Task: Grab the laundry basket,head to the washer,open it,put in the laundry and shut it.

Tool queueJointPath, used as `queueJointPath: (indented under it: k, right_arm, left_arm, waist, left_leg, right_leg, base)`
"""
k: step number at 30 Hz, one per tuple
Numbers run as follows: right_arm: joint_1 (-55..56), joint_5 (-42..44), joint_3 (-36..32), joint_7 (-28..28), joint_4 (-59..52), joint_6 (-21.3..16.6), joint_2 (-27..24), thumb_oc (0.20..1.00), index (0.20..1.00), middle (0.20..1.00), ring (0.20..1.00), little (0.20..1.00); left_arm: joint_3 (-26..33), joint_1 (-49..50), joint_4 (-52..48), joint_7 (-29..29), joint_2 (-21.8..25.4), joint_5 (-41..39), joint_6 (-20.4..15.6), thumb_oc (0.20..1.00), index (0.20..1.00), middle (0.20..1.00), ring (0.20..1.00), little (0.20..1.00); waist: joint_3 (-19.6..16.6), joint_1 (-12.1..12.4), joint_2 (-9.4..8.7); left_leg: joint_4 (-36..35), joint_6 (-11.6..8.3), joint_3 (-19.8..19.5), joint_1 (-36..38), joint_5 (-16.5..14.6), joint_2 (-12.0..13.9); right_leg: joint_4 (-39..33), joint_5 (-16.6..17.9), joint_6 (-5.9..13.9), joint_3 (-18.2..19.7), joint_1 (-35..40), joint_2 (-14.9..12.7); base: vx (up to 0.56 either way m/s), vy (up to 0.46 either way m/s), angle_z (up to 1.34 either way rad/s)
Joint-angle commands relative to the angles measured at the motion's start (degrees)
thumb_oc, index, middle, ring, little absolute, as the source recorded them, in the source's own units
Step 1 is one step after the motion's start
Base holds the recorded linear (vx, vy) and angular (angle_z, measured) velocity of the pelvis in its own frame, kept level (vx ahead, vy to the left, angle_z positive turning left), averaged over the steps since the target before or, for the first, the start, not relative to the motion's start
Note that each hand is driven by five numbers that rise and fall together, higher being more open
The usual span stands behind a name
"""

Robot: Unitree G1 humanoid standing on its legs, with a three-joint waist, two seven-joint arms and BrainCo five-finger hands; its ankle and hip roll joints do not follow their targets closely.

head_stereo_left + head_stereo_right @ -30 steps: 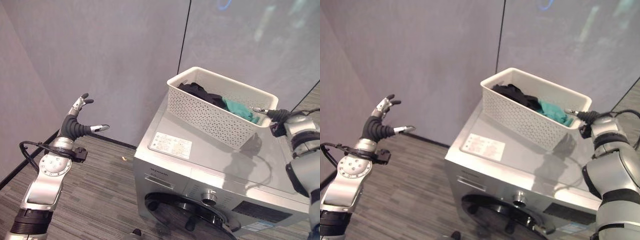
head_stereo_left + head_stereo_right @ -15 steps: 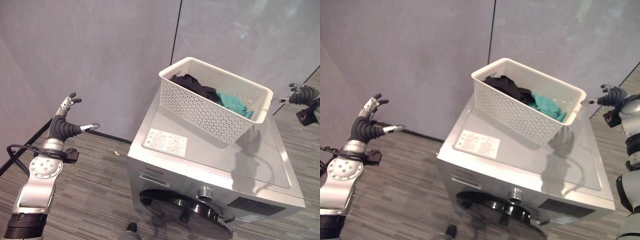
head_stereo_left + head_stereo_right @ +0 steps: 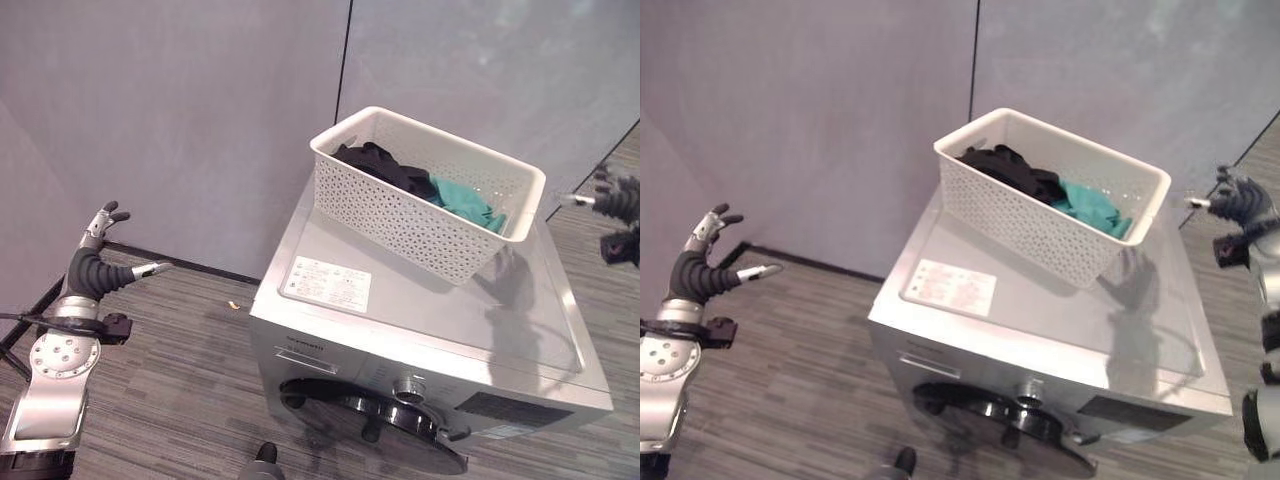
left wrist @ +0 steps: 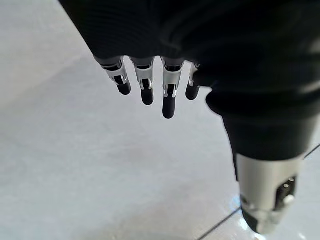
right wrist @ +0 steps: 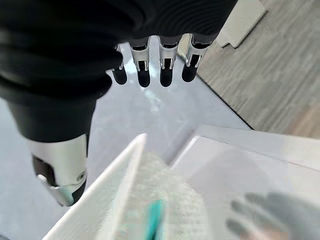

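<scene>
I see the white perforated plastic laundry basket of dark and teal clothes on the silver washer, left robot hand and right robot hand spread, empty; light, stiff, so I'd grip the rim.

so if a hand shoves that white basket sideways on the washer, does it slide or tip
Probably slides: the white basket sits flat on the washer's smooth metal top. It looks like light perforated plastic with a few soft clothes inside. A shove at its rim might tilt it.
</scene>
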Motion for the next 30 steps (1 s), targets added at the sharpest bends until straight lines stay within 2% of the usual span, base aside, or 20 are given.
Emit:
queueJointPath:
  k: [1, 2, 3, 6, 11, 14, 17, 19, 20, 22, 24, 26, 30]
  right_arm:
    - [-4.6, 0.4, 2.5, -2.3, -0.1, -2.6, -5.3, 1.0, 1.0, 1.0, 1.0, 1.0]
    - [-4.6, 0.4, 2.5, -2.3, -0.1, -2.6, -5.3, 1.0, 1.0, 1.0, 1.0, 1.0]
    - [6.3, 1.2, -6.6, -2.8, -2.2, -3.3, -5.3, 1.0, 1.0, 1.0, 1.0, 1.0]
    - [12.4, 1.0, -11.5, -2.5, -4.2, -3.1, -4.3, 1.0, 1.0, 1.0, 1.0, 1.0]
    - [16.8, 1.0, -15.0, -2.4, -4.6, -3.4, -2.9, 1.0, 1.0, 1.0, 1.0, 1.0]
    - [18.1, 1.9, -16.2, -2.0, -8.6, -4.2, -1.9, 1.0, 1.0, 1.0, 1.0, 1.0]
    - [16.2, 2.6, -15.6, -2.1, -11.1, -5.1, -2.1, 1.0, 1.0, 1.0, 1.0, 1.0]
    - [14.1, 3.0, -14.4, -2.6, -11.8, -5.2, -2.4, 1.0, 1.0, 1.0, 1.0, 1.0]
    - [9.7, 4.4, -13.3, -3.6, -13.2, -5.9, -4.2, 1.0, 1.0, 1.0, 1.0, 1.0]
    - [-0.9, 6.4, -7.6, -5.3, -13.2, -6.6, -6.5, 1.0, 1.0, 1.0, 1.0, 1.0]
    - [-6.4, 6.6, -3.7, -5.8, -12.9, -6.7, -6.9, 1.0, 1.0, 1.0, 1.0, 1.0]
    - [-13.3, 5.9, 1.7, -6.2, -13.1, -6.5, -6.7, 1.0, 1.0, 1.0, 1.0, 1.0]
    - [-30.9, 5.4, 17.3, -5.7, -8.9, -5.3, -2.3, 1.0, 1.0, 1.0, 1.0, 1.0]
  left_arm:
    - [0.0, -1.7, -3.3, 0.5, 1.5, 2.3, -3.3, 1.0, 1.0, 1.0, 1.0, 1.0]
    - [0.0, -1.7, -3.3, 0.5, 1.5, 2.3, -3.3, 1.0, 1.0, 1.0, 1.0, 1.0]
    - [2.9, 1.2, -3.2, 0.2, -0.4, 3.8, -3.1, 1.0, 1.0, 1.0, 1.0, 1.0]
    - [2.6, 1.4, -3.2, 0.0, -0.2, 4.0, -3.1, 1.0, 1.0, 1.0, 1.0, 1.0]
    - [2.9, 2.4, -3.2, -0.2, -0.8, 4.8, -3.1, 1.0, 1.0, 1.0, 1.0, 1.0]
    - [3.7, 3.5, -3.6, -0.7, -1.1, 5.1, -3.3, 1.0, 1.0, 1.0, 1.0, 1.0]
    - [3.8, 3.7, -3.6, -0.6, -0.7, 5.3, -3.4, 1.0, 1.0, 1.0, 1.0, 1.0]
    - [3.8, 3.6, -3.5, -0.4, -0.7, 5.2, -3.5, 1.0, 1.0, 1.0, 1.0, 1.0]
    - [3.1, 3.6, -3.7, -0.4, 0.0, 4.8, -3.6, 1.0, 1.0, 1.0, 1.0, 1.0]
    - [2.6, 3.9, -4.5, -0.5, 0.7, 3.5, -3.9, 1.0, 1.0, 1.0, 1.0, 1.0]
    - [2.5, 4.3, -4.8, -0.5, 0.7, 2.7, -4.2, 1.0, 1.0, 1.0, 1.0, 1.0]
    - [2.1, 5.0, -5.4, -0.3, 0.9, 1.9, -4.3, 1.0, 1.0, 1.0, 1.0, 1.0]
    - [1.6, 5.7, -6.1, 0.3, 0.8, -0.4, -4.7, 1.0, 1.0, 1.0, 1.0, 1.0]
  waist:
    - [-3.6, 0.3, -0.29]
    - [-3.6, 0.3, -0.3]
    - [-3.3, -1.8, 0.34]
    - [-3.4, -1.2, 0.03]
    - [-3.6, -1.7, 0.21]
    - [-3.7, -1.8, 0.39]
    - [-3.8, -1.2, 0.29]
    - [-3.8, -1.2, 0.31]
    - [-4.1, -0.4, -0.06]
    - [-4.1, 0.3, -0.58]
    - [-4.1, 0.5, -0.74]
    - [-4.2, 1.2, -1.25]
    - [-4.4, 2.0, -1.79]
  left_leg:
    - [6.5, 1.64, -1.5, 2.6, -13.4, 3.2]
    - [6.5, 1.64, -1.5, 2.6, -13.4, 3.2]
    - [6.4, 1.66, -1.1, 2.4, -12.8, 3.0]
    - [6.2, 1.6, -0.8, 2.6, -13.0, 3.2]
    - [6.0, 1.61, -0.4, 2.8, -13.4, 3.5]
    - [6.0, 1.64, -0.1, 2.9, -13.5, 3.4]
    - [6.1, 1.68, 0.1, 2.9, -13.6, 3.4]
    - [6.1, 1.7, 0.4, 2.9, -13.6, 3.5]
    - [6.1, 1.72, 0.4, 3.0, -13.7, 3.5]
    - [6.2, 1.75, 0.4, 2.4, -12.9, 3.1]
    - [6.2, 1.76, 0.4, 2.3, -12.8, 3.0]
    - [6.1, 1.77, 0.3, 2.2, -12.6, 2.9]
    - [6.0, 1.78, -0.1, 2.1, -12.8, 3.0]
  right_leg:
    - [3.6, -0.2, 1.66, -3.5, -4.0, -3.2]
    - [3.6, -0.2, 1.66, -3.5, -4.0, -3.2]
    - [3.0, 0.7, 1.69, -3.1, -4.5, -3.3]
    - [2.7, 0.7, 1.67, -2.9, -4.5, -3.1]
    - [2.4, 0.6, 1.75, -2.4, -4.6, -3.0]
    - [2.0, 0.8, 1.86, -2.1, -4.8, -3.1]
    - [1.9, 1.0, 1.95, -1.8, -4.9, -3.2]
    - [1.9, 1.1, 1.97, -1.6, -5.0, -3.2]
    - [1.9, 1.1, 1.94, -1.7, -4.9, -3.1]
    - [2.1, 1.7, 1.85, -1.8, -5.3, -3.4]
    - [2.1, 1.7, 1.85, -1.9, -5.4, -3.5]
    - [2.1, 1.9, 1.81, -2.1, -5.4, -3.5]
    - [2.2, 1.5, 1.79, -2.5, -5.1, -3.4]
  base:
    - [0.03, -0.004, -0.06]
    - [-0.05, -0.011, -0.05]
    - [-0.01, -0.017, -0.03]
    - [-0.01, -0.018, -0.03]
    - [0.0, -0.012, -0.08]
    - [-0.04, -0.002, -0.13]
    - [-0.02, -0.006, -0.1]
    - [0.01, -0.001, -0.07]
    - [-0.02, 0.005, -0.05]
    - [-0.05, 0.008, -0.06]
    - [0.0, 0.0, 0.0]
    - [-0.03, 0.01, 0.04]
    - [0.0, -0.004, 0.04]
